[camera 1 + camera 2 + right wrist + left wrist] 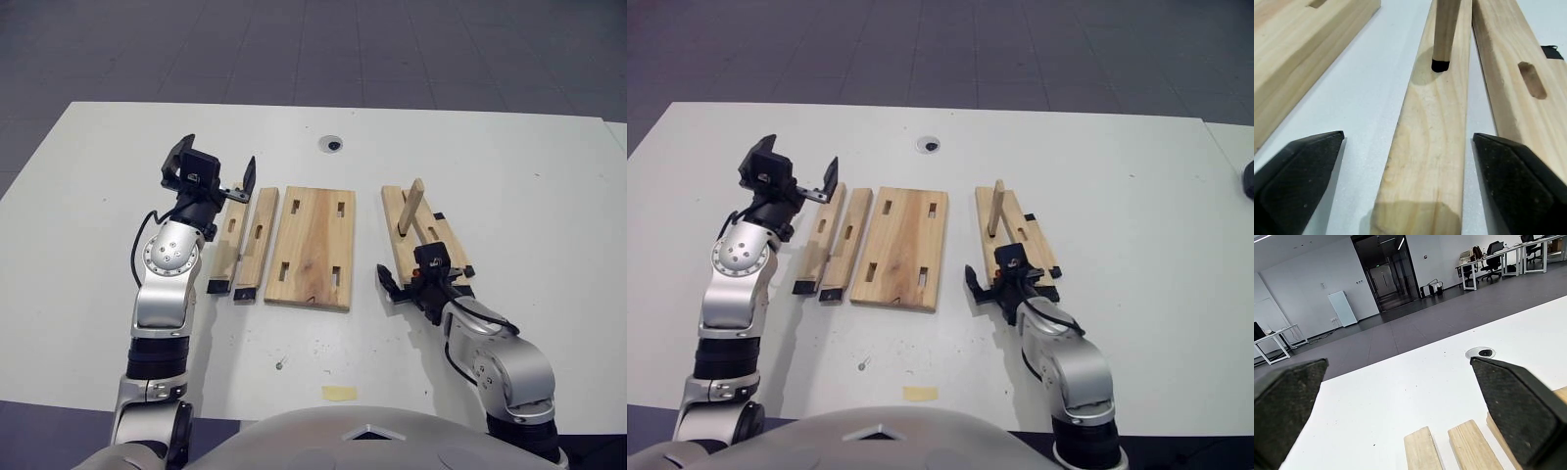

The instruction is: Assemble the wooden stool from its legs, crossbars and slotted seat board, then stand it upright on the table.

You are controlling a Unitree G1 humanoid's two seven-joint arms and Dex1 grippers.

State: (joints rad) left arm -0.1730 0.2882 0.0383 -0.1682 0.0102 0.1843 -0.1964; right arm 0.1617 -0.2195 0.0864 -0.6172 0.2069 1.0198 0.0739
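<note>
Head camera views
- The slotted seat board [313, 245] lies flat at the middle of the white table [529, 166].
- Two legs [245, 245] lie side by side just left of the board. Two further legs [431, 240] lie just right of it.
- A crossbar [411, 206] stands tilted, with its lower end in the inner right-hand leg.
- The left gripper [214, 171] is over the far ends of the left-hand legs, fingers spread apart and holding nothing.
- The right gripper [423, 284] is at the near ends of the right-hand legs, fingers apart.
- A cable grommet [333, 144] sits in the table beyond the board. A yellow tape strip [339, 393] lies near the front edge.

Left wrist view
- The two pads [1518, 406] stand wide apart with nothing between them. Two leg ends show below, and the grommet lies farther off.

Right wrist view
- The fingers [1298, 171] are wide apart on either side of one leg's near end, without touching it.
- The crossbar's black-tipped end is fitted into that leg. The slotted leg lies beside it
</note>
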